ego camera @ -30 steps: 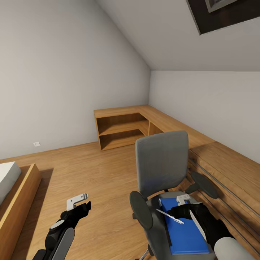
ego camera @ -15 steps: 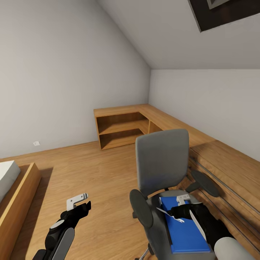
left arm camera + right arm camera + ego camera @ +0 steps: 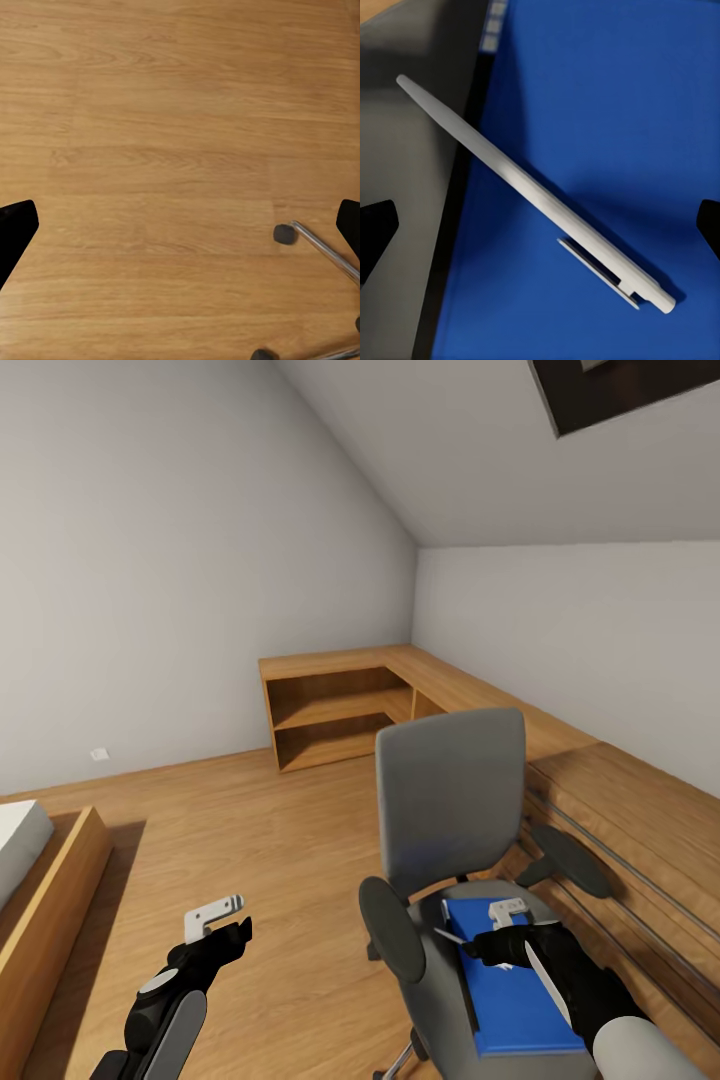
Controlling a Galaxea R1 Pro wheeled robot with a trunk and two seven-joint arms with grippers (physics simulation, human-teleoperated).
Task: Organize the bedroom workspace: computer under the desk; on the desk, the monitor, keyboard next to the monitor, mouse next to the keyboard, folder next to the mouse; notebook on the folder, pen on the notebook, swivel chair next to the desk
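Note:
The grey swivel chair (image 3: 450,800) stands at the right with the blue folder (image 3: 510,1000) flat on its seat. My right gripper (image 3: 497,950) hovers over the folder's far half. Its fingers stand wide apart, open. A white pen (image 3: 532,187) lies slantwise between them, across the folder (image 3: 607,112) and its dark edge, touching neither finger. One end of the pen (image 3: 450,937) sticks out beside the gripper. My left gripper (image 3: 225,925) hangs open over bare floor left of the chair. The desk, monitor, computer, keyboard, mouse and notebook are out of view.
Low light-wood cabinets (image 3: 335,715) with open shelves run along the far corner and the right wall, close behind the chair. A wooden bed frame (image 3: 50,900) sits at the left. Wood floor (image 3: 280,830) lies between. The chair's chrome leg and caster (image 3: 285,234) show under my left gripper.
The head view has tilted slightly. Less of the pen shows beside the right gripper, and it sits nearer the folder. The left arm has not moved.

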